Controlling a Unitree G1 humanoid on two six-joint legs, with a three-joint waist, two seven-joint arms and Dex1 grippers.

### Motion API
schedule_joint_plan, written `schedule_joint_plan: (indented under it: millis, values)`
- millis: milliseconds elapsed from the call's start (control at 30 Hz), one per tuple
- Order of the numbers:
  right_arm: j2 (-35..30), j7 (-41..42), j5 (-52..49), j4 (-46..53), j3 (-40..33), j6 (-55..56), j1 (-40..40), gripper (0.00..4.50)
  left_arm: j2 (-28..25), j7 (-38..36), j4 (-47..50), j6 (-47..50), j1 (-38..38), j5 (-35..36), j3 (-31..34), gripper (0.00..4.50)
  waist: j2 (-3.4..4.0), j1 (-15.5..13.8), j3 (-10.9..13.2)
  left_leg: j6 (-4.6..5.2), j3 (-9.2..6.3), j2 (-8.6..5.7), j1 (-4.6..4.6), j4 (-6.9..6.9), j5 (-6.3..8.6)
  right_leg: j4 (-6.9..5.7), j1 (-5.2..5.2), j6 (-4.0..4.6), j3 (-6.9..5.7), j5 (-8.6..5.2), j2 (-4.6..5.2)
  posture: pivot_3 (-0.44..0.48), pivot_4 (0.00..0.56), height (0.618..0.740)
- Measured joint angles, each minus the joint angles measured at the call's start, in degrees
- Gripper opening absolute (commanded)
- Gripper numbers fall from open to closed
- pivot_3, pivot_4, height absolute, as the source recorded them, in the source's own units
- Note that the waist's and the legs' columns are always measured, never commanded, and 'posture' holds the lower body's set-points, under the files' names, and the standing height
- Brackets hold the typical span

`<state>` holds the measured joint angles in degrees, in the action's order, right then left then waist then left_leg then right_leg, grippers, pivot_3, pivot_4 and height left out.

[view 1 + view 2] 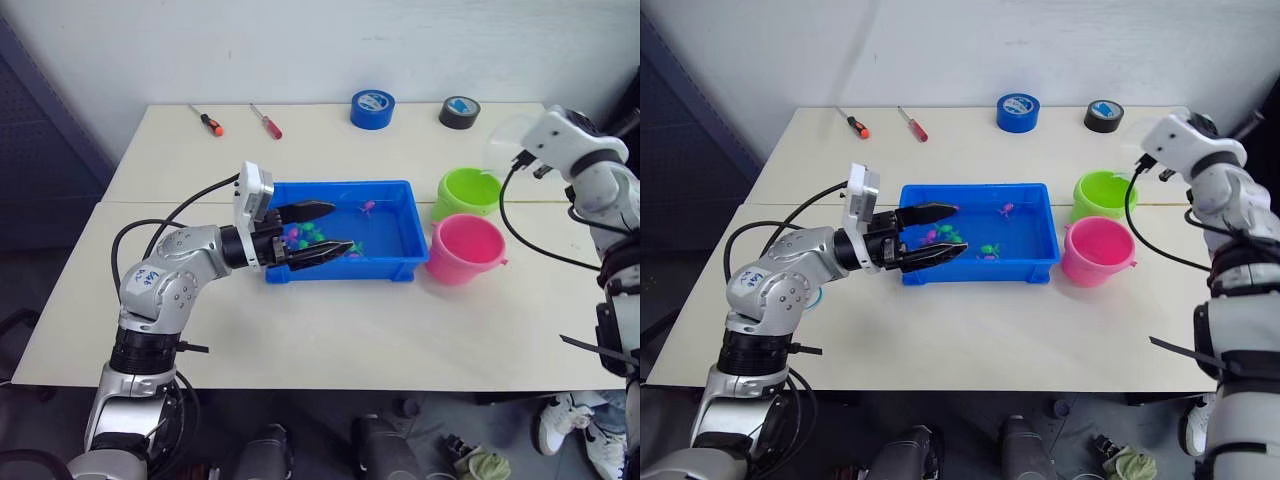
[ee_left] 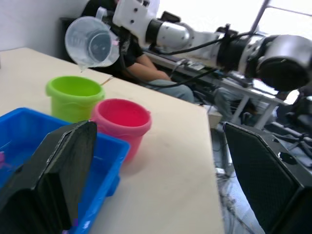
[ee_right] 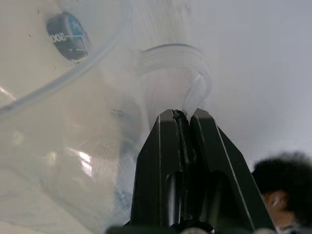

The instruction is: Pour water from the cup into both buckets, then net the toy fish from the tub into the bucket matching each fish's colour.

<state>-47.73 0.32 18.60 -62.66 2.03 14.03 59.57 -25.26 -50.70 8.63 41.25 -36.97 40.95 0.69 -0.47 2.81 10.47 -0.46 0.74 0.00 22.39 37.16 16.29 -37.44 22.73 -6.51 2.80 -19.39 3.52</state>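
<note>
The blue tub (image 1: 340, 271) sits mid-table with several small pink and green toy fish (image 1: 300, 236) in water; one pink fish (image 1: 367, 207) lies farther back. My left gripper (image 1: 342, 226) hovers open over the tub's left part, holding nothing. To the tub's right stand the lime green bucket (image 1: 468, 190) and, nearer me, the pink bucket (image 1: 465, 248). My right gripper (image 3: 184, 117) is shut on the handle of the transparent cup (image 2: 92, 43). The cup hangs tilted above the green bucket (image 2: 73, 92), its lip pointing down at it.
Along the table's far edge lie two screwdrivers (image 1: 207, 121) (image 1: 266, 121), a blue tape roll (image 1: 372, 108) and a black tape roll (image 1: 459, 112). A person (image 2: 141, 58) sits beyond the table's right end. Bare tabletop lies in front of the tub.
</note>
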Motion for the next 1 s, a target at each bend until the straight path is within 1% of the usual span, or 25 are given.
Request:
schedule_joint_plan:
  millis: [67,100,200,233,267,333,400,533,633,700,900,1000]
  values:
    - [0.1,1.8,-9.1,10.5,-9.5,-6.2,-7.9,0.02,-1.3,-1.8,0.2,1.1,-1.0,1.1,0.1,4.5,0.0,-0.2,0.0,-0.01,-0.09,0.03,0.01,0.0,0.0,-0.02,-0.01,0.0,-0.06,0.0,0.0,0.0,0.15,0.74]
    - [0.4,2.1,-12.1,13.8,-12.6,-8.5,-10.3,0.02,-2.2,-2.6,0.3,1.3,-1.0,1.4,0.2,4.5,0.01,-0.3,0.0,-0.01,-0.1,0.04,0.0,0.01,0.0,-0.03,-0.01,0.0,-0.06,0.0,0.01,0.0,0.15,0.74]
    - [3.3,2.9,-26.5,35.1,-28.9,-24.3,-23.3,0.02,-4.6,-7.0,0.3,1.7,-1.0,1.4,-1.4,4.5,0.02,-0.7,0.0,-0.02,-0.07,0.11,-0.02,0.02,0.0,0.0,-0.04,0.0,-0.02,0.0,0.02,0.0,0.15,0.74]
    - [4.4,2.8,-29.6,39.6,-32.2,-28.1,-25.9,0.02,-4.9,-8.0,0.3,1.5,-1.0,1.2,-2.0,4.5,0.02,-0.9,0.0,-0.01,-0.07,0.11,-0.03,-0.01,0.0,0.0,-0.06,0.0,0.0,0.0,0.01,0.0,0.15,0.74]
    - [6.8,2.6,-34.7,46.2,-37.4,-33.7,-30.1,0.02,-5.1,-9.6,0.5,1.1,-0.9,0.9,-3.1,4.5,0.01,-1.1,0.0,-0.02,-0.1,0.15,-0.06,0.01,0.01,0.01,-0.11,0.0,-0.01,0.0,0.02,0.0,0.15,0.74]
    - [11.1,1.6,-41.1,55.0,-43.6,-41.2,-36.7,0.02,-5.3,-11.6,0.7,0.2,-0.9,0.1,-4.7,4.5,0.01,-1.2,0.0,-0.02,-0.13,0.14,-0.08,0.0,0.01,0.01,-0.15,0.0,-0.01,0.0,0.01,0.0,0.15,0.74]
    - [15.2,0.4,-45.1,60.5,-46.8,-46.4,-41.6,0.02,-5.1,-12.6,0.7,-0.7,-1.0,-0.6,-5.5,4.5,0.02,-1.2,0.0,0.02,-0.04,0.11,-0.1,0.0,0.0,0.01,-0.14,0.0,0.12,0.0,0.01,0.0,0.15,0.74]
    - [23.6,-2.3,-50.5,68.7,-49.7,-50.9,-48.9,0.02,-3.9,-13.3,0.5,-1.3,-1.1,-0.6,-5.8,4.5,0.03,-1.1,0.0,0.23,-0.03,0.13,-0.22,-0.03,0.12,0.01,-0.13,0.0,0.25,0.0,0.01,0.0,0.15,0.74]
    - [28.4,-2.5,-49.2,70.9,-47.2,-48.9,-55.3,0.02,-3.5,-13.4,0.1,-1.4,-1.1,-0.6,-6.0,4.5,0.04,-1.2,0.0,0.25,-0.04,0.12,-0.22,-0.03,0.13,0.05,-0.11,0.01,0.27,0.0,0.0,0.0,0.15,0.74]
    - [30.8,-2.4,-48.3,70.8,-45.7,-46.9,-57.2,0.02,-3.5,-13.6,0.0,-1.5,-1.1,-0.7,-6.1,4.5,0.05,-1.1,0.0,0.27,0.04,0.04,-0.22,-0.03,0.13,0.06,-0.08,0.01,0.33,0.0,0.0,0.0,0.15,0.74]
    - [31.0,-0.3,-41.3,65.5,-40.4,-35.3,-58.6,0.02,-2.9,-14.6,-0.4,-3.0,-1.5,-2.5,-7.6,4.5,0.05,-1.1,0.0,0.29,0.08,0.02,-0.27,-0.06,0.13,0.06,-0.07,0.01,0.38,0.0,-0.07,0.0,0.15,0.74]
    - [30.5,0.8,-38.2,64.0,-38.6,-30.1,-60.8,1.03,-2.3,-14.6,-0.8,-3.0,-2.3,-3.0,-8.0,4.5,0.05,-1.3,0.0,0.29,-0.02,0.0,-0.24,-0.04,0.13,0.04,-0.07,0.01,0.35,0.0,-0.06,0.0,0.15,0.74]
